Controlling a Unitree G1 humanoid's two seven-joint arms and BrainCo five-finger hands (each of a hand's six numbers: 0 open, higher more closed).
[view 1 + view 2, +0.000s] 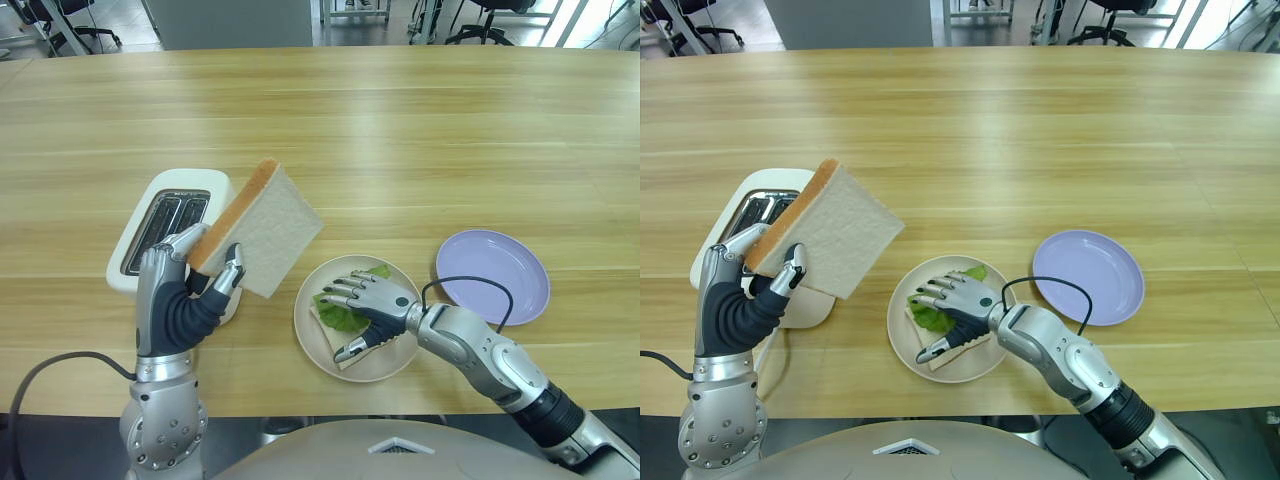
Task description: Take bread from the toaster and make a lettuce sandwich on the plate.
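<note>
**Tan-crusted bread slice in my left hand, above the toaster**

Left hand (pixel 185 300): fingers closed on the lower corner of the bread slice (pixel 270 235), thumb on one face and the others on the opposite face. The slice is lifted clear of the slots and tilted, with the crust edge up and to the left and the white face toward the camera. It hangs over the right end of the toaster (pixel 165 215), leaning toward the beige plate (pixel 312 348).

The toaster is white with a shiny top and sits on the wooden table (pixel 400 130) at my left. From this angle the slots look empty.

Right hand (pixel 378 305): palm down over the beige plate, fingers spread and nearly straight, holding nothing. The fingertips are over the lettuce (pixel 335 315) — I can't tell whether they press on it or only hover.

On the beige plate, the lettuce lies on top of a lower slice (pixel 945 362). The slice's pale edge shows near my thumb at the near side of the plate. No slice covers the lettuce.

A purple plate (pixel 492 275) sits just right of the beige one, close but not touching. A black cable loops from my right wrist over its near rim.
</note>
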